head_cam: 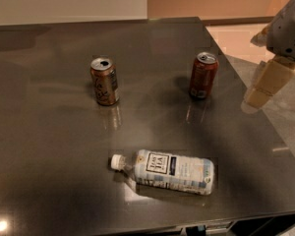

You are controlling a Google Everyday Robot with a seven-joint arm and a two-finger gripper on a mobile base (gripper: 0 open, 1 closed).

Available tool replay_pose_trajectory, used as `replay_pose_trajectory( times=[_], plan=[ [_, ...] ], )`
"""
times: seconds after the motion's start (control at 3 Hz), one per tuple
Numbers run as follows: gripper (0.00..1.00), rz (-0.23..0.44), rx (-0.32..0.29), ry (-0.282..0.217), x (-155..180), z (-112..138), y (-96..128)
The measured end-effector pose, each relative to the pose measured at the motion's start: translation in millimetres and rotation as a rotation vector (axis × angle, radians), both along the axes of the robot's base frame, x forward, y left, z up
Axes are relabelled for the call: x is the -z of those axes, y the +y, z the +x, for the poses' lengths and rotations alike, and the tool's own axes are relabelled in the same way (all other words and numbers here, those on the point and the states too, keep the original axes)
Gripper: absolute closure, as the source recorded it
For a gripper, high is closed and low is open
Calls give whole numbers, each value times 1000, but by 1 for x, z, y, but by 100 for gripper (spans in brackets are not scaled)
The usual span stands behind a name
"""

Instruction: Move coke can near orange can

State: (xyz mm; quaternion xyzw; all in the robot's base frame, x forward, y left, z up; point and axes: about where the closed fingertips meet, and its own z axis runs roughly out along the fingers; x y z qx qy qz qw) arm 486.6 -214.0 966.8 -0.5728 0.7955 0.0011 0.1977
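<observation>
The coke can [203,76] stands upright on the counter [49,146], close to the right edge and rather toward the far right corner. Its long axis is vertical, and the silver top faces up. The orange can [104,81] also stands upright, well apart from it, toward the left edge and at about the same depth from the far edge. A water bottle [169,171] lies on its side near the near edge, between the two cans in width but clearly in front of them.

The pincer [259,90] hangs outside the right edge of the counter, raised and tilted, not touching anything. It is released, not clenched. It carries nothing that I can see.

The relation that matters, I think, is this one: from the pincer, the coke can lies inward across the right edge, near but apart, and lower. The approach probably goes from this side toward the can's body, and the carry then goes toward the left edge, behind the bottle.
</observation>
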Motion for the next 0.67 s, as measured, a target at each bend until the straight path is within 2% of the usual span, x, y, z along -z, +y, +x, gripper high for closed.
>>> replay_pose_trajectory(
  times=[0.67],
  plan=[
    [0,161,17,6,21,71,10]
  ],
)
